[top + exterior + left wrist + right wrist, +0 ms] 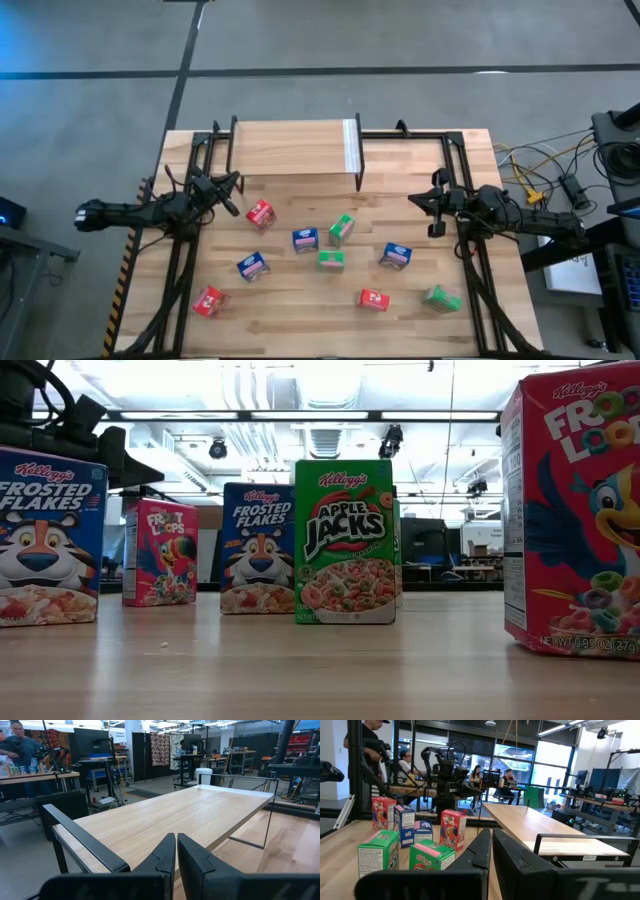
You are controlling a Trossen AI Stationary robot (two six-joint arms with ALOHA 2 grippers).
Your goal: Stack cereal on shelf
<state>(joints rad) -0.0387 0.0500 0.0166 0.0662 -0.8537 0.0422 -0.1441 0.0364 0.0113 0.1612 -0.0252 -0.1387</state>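
You see the table [300,330] with the shelf [290,150] at its far edge, its top board bare. Its black legs are mostly hidden from above. The left gripper [228,192] hovers near the shelf's left end, its fingers [165,855] pressed together and holding nothing. The right gripper [434,215] waits at the right side of the table, its fingers [482,847] also closed and empty. The nine cereal boxes lie scattered on the table nearer than the shelf: a red box [260,214] close to the left gripper, a blue box [305,240] in the middle, a green box [441,298] near right, lying flat. In the low view, the red box [575,510] at the right is cut off by the picture's edge.
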